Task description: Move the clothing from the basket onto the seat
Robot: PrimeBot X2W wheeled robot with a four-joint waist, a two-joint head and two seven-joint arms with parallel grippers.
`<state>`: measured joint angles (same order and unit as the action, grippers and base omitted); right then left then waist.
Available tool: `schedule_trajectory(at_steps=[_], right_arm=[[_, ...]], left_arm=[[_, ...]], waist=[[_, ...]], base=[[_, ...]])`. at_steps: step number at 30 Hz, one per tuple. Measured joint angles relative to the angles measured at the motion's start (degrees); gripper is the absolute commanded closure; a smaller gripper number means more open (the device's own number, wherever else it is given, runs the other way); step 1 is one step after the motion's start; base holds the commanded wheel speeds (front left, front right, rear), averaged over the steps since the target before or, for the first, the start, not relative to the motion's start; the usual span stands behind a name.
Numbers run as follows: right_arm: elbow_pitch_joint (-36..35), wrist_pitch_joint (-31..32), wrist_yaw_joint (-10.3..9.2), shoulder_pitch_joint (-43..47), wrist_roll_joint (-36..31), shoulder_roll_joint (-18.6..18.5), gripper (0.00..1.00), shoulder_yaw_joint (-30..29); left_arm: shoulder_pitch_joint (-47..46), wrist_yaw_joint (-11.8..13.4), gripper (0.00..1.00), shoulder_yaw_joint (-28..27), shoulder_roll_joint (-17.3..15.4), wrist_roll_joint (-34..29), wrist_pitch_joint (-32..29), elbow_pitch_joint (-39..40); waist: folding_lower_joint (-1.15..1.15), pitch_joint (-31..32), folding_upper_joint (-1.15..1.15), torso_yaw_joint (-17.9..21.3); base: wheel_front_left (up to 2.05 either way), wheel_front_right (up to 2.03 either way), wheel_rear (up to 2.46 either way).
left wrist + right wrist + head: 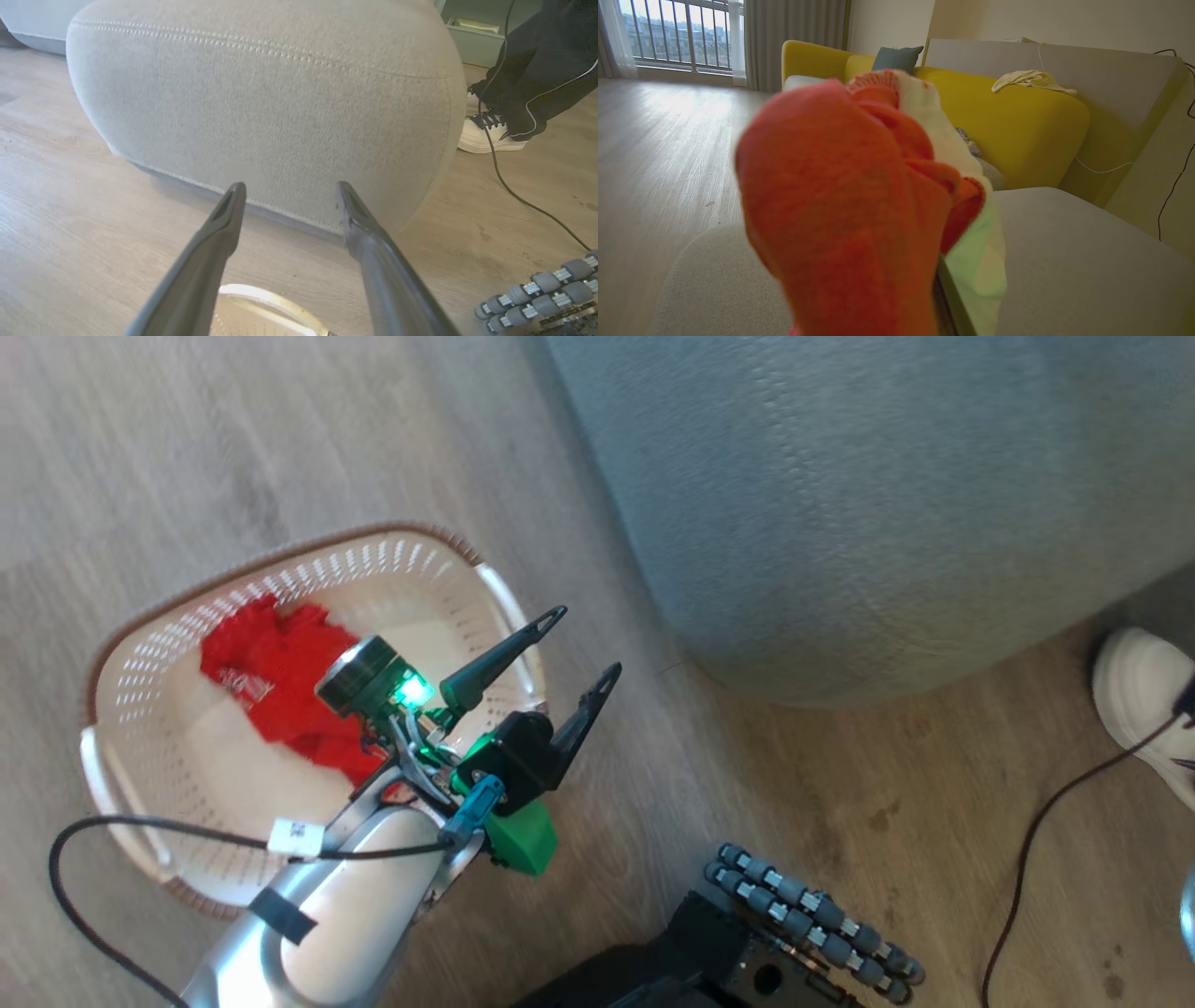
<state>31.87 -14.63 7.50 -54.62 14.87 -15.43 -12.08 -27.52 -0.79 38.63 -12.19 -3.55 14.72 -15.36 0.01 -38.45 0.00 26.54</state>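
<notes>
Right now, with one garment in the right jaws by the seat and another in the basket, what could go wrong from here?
1. The red-and-white garment drapes over the right jaws, so it may cling at release.
2. The open left jaws hang over the rim of the basket; reaching for the red garment could knock the basket.
3. A person's shoe and a black cable lie beside the seat; the robot's base might catch them.
</notes>
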Motion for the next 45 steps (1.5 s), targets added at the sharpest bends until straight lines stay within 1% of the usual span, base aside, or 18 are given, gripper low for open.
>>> schedule_trajectory(at_steps=[4, 7, 8, 10, 14, 19, 23, 24, 25, 30, 33, 37, 43, 45], right_arm=[[6.1, 0.0, 0.0, -3.6, -0.4, -1.7, 1.0, -1.9], [10.8, 0.0, 0.0, -5.9, -2.8, -3.4, 1.0, -3.1], [10.8, 0.0, 0.0, -5.9, -2.8, -3.4, 1.0, -3.1], [13.5, 0.0, 0.0, -7.5, -3.9, -4.0, 1.0, -4.1], [17.4, 0.0, 0.0, -9.9, -5.9, -4.4, 1.0, -4.9], [23.8, 0.0, 0.0, -11.1, -7.9, -4.4, 1.0, -4.6], [26.3, 0.0, 0.0, -11.2, -8.7, -4.4, 1.0, -6.5], [26.3, 0.0, 0.0, -11.2, -9.3, -4.4, 0.41, -7.0], [26.2, 0.0, 0.01, -11.2, -9.6, -4.4, 0.0, -7.8], [25.8, 0.0, 0.0, -11.1, -10.9, -4.4, 0.0, -9.5], [25.3, 0.0, 0.0, -10.8, -11.6, -4.3, 0.0, -9.4], [21.7, 0.0, 0.0, -9.4, -11.9, -4.1, 0.0, -7.0], [16.0, 0.0, 0.0, -4.0, -11.1, -4.3, 0.0, -1.4], [13.5, 0.0, 0.0, -1.9, -10.7, -4.8, 0.0, 0.9]], left_arm=[[-0.8, 0.4, 0.0, 0.3, -0.4, 0.0, 0.0, 0.2], [-2.1, 0.5, 0.0, 0.6, -0.4, 0.0, 0.0, 0.5], [-2.1, 0.5, 0.0, 0.6, -0.4, 0.0, 0.0, 0.5], [-2.6, 0.6, 0.0, 1.0, -0.4, 0.0, 0.0, 0.6], [-3.0, 1.1, 0.0, 1.6, -0.3, 0.0, 0.0, 0.8], [-3.1, 1.6, 0.0, 2.2, -0.4, 0.0, 0.0, 1.0], [-3.4, 2.1, 0.0, 2.5, -0.4, 0.3, 0.0, 1.0], [-3.5, 2.2, 0.0, 2.5, -0.5, 0.6, 0.0, 1.0], [-3.7, 2.3, 0.0, 2.6, -0.5, 0.6, 0.0, 1.0], [-4.5, 2.7, 0.0, 3.8, -0.7, 0.7, 0.0, 0.4], [-4.5, 3.0, 0.0, 4.0, -0.6, 1.3, 0.0, 0.2], [-4.4, 3.5, 0.0, 4.5, 0.0, 2.7, 0.0, -0.3], [-3.7, 3.6, 0.0, 5.6, 2.8, 4.5, 0.0, -0.2], [-3.3, 4.1, 0.0, 5.5, 3.5, 5.2, 0.0, -0.2]], waist=[[0.0, -2.0, 0.0, -2.2], [0.0, -3.3, 0.0, -3.8], [0.0, -3.3, 0.0, -3.8], [-0.01, -3.9, 0.0, -4.9], [-0.01, -5.0, 0.0, -6.4], [-0.01, -5.8, 0.0, -7.3], [-0.01, -5.8, 0.0, -7.6], [-0.01, -5.8, 0.0, -7.6], [-0.01, -5.7, 0.0, -7.6], [-0.02, -4.5, 0.0, -7.5], [-0.02, -3.4, 0.0, -7.5], [-0.02, -0.5, 0.0, -7.5], [-0.02, 4.7, 0.0, -7.9], [-0.02, 6.7, 0.0, -8.2]], base=[[0.0, 0.0, 0.0], [0.0, 0.0, 0.0], [0.0, 0.0, 0.0], [0.0, 0.0, 0.0], [0.0, 0.0, 0.0], [0.0, 0.0, 0.0], [0.0, 0.0, 0.0], [0.0, 0.0, 0.0], [0.0, 0.0, 0.0], [0.0, 0.0, 0.0], [0.0, 0.0, 0.0], [0.0, 0.0, 0.0], [0.0, 0.0, 0.0], [0.0, 0.0, 0.0]])
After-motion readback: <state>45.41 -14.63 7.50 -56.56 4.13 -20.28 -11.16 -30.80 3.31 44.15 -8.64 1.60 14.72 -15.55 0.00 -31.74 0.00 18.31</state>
